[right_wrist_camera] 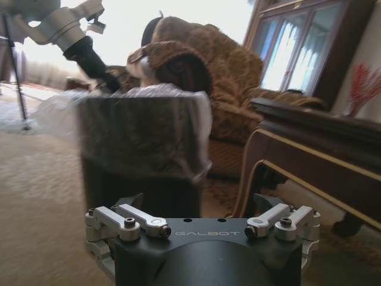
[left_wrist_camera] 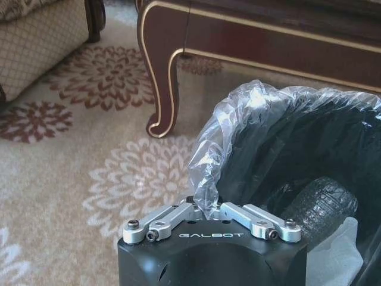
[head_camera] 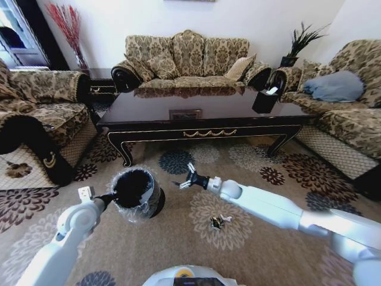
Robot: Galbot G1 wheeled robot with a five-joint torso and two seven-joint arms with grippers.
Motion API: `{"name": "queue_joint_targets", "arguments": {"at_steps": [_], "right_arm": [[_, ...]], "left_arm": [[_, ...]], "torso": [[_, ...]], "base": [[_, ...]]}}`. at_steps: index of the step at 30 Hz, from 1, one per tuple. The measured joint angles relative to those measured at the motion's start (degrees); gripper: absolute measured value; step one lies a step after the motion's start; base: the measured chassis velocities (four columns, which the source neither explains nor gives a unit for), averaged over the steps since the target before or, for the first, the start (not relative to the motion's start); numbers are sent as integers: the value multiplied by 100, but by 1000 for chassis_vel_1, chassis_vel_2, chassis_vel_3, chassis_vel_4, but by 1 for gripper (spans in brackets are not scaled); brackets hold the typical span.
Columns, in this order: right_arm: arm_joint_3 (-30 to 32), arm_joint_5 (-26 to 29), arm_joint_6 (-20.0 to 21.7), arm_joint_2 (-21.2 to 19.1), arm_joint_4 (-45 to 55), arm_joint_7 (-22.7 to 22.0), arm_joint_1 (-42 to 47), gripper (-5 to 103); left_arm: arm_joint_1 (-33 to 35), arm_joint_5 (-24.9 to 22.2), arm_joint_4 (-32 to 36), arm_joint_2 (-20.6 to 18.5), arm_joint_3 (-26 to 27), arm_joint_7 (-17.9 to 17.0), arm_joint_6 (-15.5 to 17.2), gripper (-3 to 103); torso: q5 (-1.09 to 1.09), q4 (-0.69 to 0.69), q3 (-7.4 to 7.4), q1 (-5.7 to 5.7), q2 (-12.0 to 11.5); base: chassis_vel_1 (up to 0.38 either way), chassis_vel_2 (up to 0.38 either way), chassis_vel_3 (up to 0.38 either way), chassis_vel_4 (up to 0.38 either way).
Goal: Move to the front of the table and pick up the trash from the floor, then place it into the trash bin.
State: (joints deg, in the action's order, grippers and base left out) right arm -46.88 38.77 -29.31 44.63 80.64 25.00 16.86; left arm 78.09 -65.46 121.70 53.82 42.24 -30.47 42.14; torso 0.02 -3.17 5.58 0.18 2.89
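- Where the left gripper (left_wrist_camera: 205, 208) meets the small round black trash bin (head_camera: 136, 192) lined with crinkly clear plastic, its fingers are pinched together on the bag-covered rim, on the bin's left side.
- In the left wrist view the bin's plastic liner (left_wrist_camera: 232, 128) bunches up right between those closed fingers, with the dark inside of the bin just beyond.
- Over on the right, the right gripper (head_camera: 186, 179) hangs over the carpet, some way to the right of the bin, with its fingers spread apart and nothing between them.
- From the right wrist view the bin (right_wrist_camera: 143, 143) stands directly ahead of the open fingers (right_wrist_camera: 134, 217), and the left arm reaches its far rim.
- On the patterned beige carpet (head_camera: 250, 238), the trash (head_camera: 218, 221), a few small dark and white scraps, lies near the robot, apart from both grippers.
- Beyond the bin stands the long low table of dark glossy wood (head_camera: 202, 116) with gold ornament along its front rail.
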Motion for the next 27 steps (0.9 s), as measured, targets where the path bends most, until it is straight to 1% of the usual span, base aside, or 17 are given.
{"name": "queue_joint_targets", "arguments": {"at_steps": [1, 2, 4, 6, 7, 9, 11, 14, 16, 18, 19, 20, 22, 24, 25, 27], "right_arm": [[62, -52, -24, 0, -143, 280, 104, 100], [62, -52, -24, 0, -143, 280, 104, 100], [234, -335, -109, 62, -535, 666, 366, 100], [425, -560, -160, 136, -905, 804, 582, 100], [425, -560, -160, 136, -905, 804, 582, 100], [787, -732, -162, 181, -1202, 796, 888, 100], [850, -743, -165, 181, -1232, 776, 932, 100], [1420, -940, -304, 94, -1539, 657, 1299, 100], [1526, -1011, -344, 75, -1610, 662, 1347, 100], [1997, -1320, -484, -12, -1818, 699, 1584, 100], [2264, -1483, -530, -58, -1846, 652, 1751, 100], [2264, -1483, -530, -58, -1846, 652, 1751, 100], [2762, -1728, -578, -150, -1832, 462, 2100, 100], [3269, -1977, -572, -239, -1735, 124, 2622, 100], [3269, -1977, -572, -239, -1735, 124, 2622, 100], [4006, -2353, -457, -295, -1606, -364, 3400, 100]], "left_arm": [[44, -5, 40, -3, 32, -8, 0, 2], [44, -5, 40, -3, 32, -8, 0, 2], [123, 1, 81, 8, 62, -34, 0, 2], [154, 2, 100, 23, 69, -47, 1, 2], [154, 2, 100, 23, 69, -47, 1, 2], [150, -1, 105, 7, 82, -62, 1, 2], [145, -4, 105, -3, 81, -63, 1, 2], [82, -48, 50, -125, 31, -76, 1, 2], [70, -63, 41, -142, 19, -82, 1, 2], [40, -111, 31, -206, -31, -112, 1, 2], [27, -124, 19, -246, -72, -115, -1, 2], [27, -124, 19, -246, -72, -115, -1, 2], [23, -137, -12, -335, -124, -118, -1, 2], [2, -200, -38, -399, -144, -140, 0, 2], [2, -200, -38, -399, -144, -140, 0, 2], [-47, -317, -51, -434, -162, -205, -1, 2]], "torso": [[-1, 1, 0, 0, 0], [-1, 1, 0, 0, 0], [-1, 1, 1, 0, 0], [-2, 3, 1, 0, 0], [-2, 3, 1, 0, 0], [0, 2, 1, 0, -1], [0, 2, 0, 0, 0], [-2, 2, 1, 0, 0], [-2, 2, 1, 0, 0], [-2, 1, 1, 0, 0], [0, 1, 1, 0, 0], [0, 1, 1, 0, 0], [-3, 1, 0, -1, 0], [-2, 4, 0, 0, -1], [-2, 4, 0, 0, -1], [1, -1, 0, -1, 0]], "base": [[0, 0, 0, 0], [0, 0, 0, 0], [0, 0, 0, 0], [0, 0, 0, 0], [0, 0, 0, 0], [0, 0, 0, 0], [0, 0, 0, 0], [0, 0, 0, 0], [0, 0, 0, 0], [0, 0, 0, 0], [0, 0, 0, 0], [0, 0, 0, 0], [0, 0, 0, 0], [0, 0, 0, 0], [0, 0, 0, 0], [0, 0, 0, 0]]}}
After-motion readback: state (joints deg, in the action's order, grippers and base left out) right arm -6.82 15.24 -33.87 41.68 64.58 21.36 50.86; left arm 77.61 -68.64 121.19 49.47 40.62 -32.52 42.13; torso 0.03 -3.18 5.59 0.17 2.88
